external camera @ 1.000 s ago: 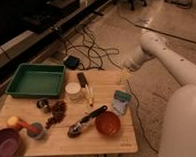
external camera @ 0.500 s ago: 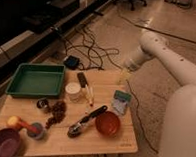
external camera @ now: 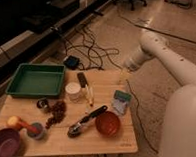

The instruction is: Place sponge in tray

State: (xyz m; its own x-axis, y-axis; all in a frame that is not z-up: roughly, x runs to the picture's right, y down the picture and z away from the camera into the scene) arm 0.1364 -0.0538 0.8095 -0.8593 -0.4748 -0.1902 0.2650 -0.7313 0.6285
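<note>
No change since the earlier frames: arm and items sit as before. Gripper: fingers spread wide, holding nothing, poised over the far right edge of the wooden table. Sponge: small teal rectangular block, pale along its near side, lying on the table near the gripper, beside a round red-orange bowl. Tray: shallow green plastic rectangle with a raised rim, far left, well apart from the sponge.

No text, label, brand or number can be read on anything on the table.
</note>
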